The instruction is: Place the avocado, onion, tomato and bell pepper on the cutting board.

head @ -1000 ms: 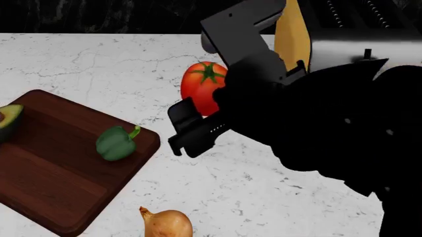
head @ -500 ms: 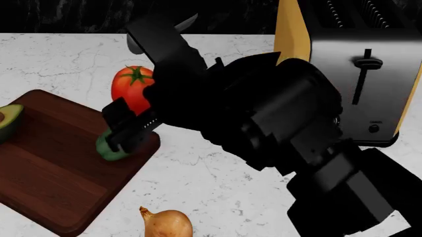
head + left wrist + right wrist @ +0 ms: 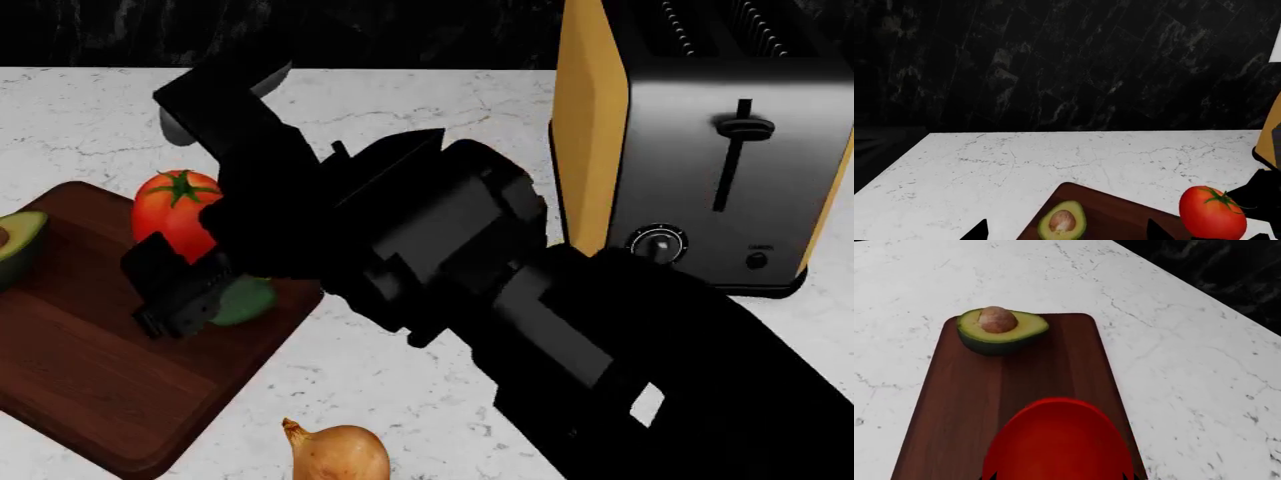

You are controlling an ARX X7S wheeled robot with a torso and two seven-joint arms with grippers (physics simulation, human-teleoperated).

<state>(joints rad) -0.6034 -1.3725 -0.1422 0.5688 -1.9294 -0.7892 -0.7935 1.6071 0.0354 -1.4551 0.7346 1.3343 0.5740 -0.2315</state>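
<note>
Right end effector: grips tomato over cutting board. You should lower beside bell pepper, clear of avocado.

In the head view the right arm covered most of the bell pepper and the tomato's right side. The avocado and cutting board ran off the left edge, the onion off the bottom. The right end effector had its far fingertip hidden behind the tomato.
</note>
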